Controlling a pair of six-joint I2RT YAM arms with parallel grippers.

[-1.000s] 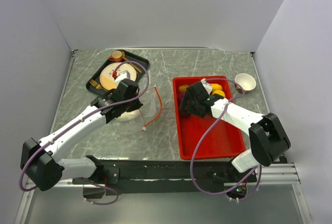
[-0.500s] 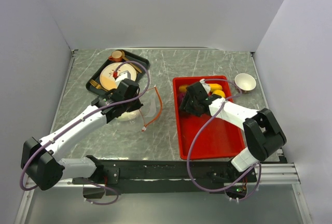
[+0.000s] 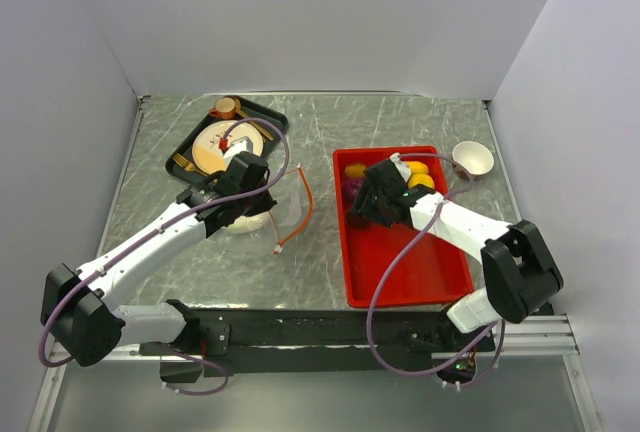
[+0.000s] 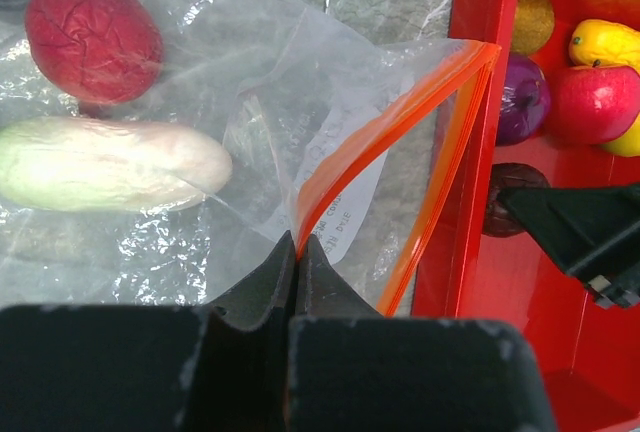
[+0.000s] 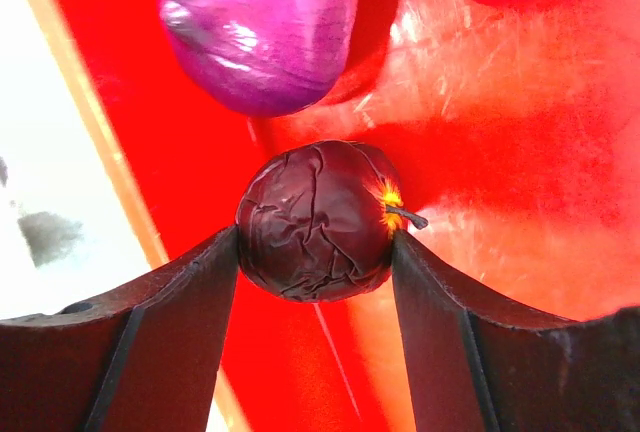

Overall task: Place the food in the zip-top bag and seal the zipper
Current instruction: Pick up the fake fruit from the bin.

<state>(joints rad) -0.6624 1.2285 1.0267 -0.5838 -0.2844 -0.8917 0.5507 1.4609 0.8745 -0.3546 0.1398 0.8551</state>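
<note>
Right now the left hand [image 4: 297, 257] is pinched tight on the zipper [image 4: 392, 132]. Its two fingers meet on the middle of one side of the orange-red strip and hold up the mouth of the zip-top bag [image 4: 285, 72], which lies on the gray surface [image 3: 320, 122]. The strip parts into a narrow wedge pointing toward the red tray [image 3: 400, 262], just beside it. Through the crinkled clear plastic show a wrinkled red fruit [image 4: 93, 37] and, nearer the camera, a long white piece [image 4: 105, 164] tinged green at one end.

Over in the tray's far left corner, the right hand [image 5: 315, 262] sits low with its fingers part-way closed, one pressed against each flank of a maroon fruit [image 5: 315, 220]. Whether that fruit is lifted clear of the tray floor cannot be told. A purple fruit [image 5: 258, 27] lies just beyond it, close but apart. A yellow piece [image 4: 610, 44], a red one [image 4: 592, 102] and a golden-orange one [image 4: 533, 20] crowd the same far end.

A black tray [image 3: 270, 117] holding a plate stands at the far left, and a small white cup [image 3: 472, 159] sits beside the red tray's far right corner.
</note>
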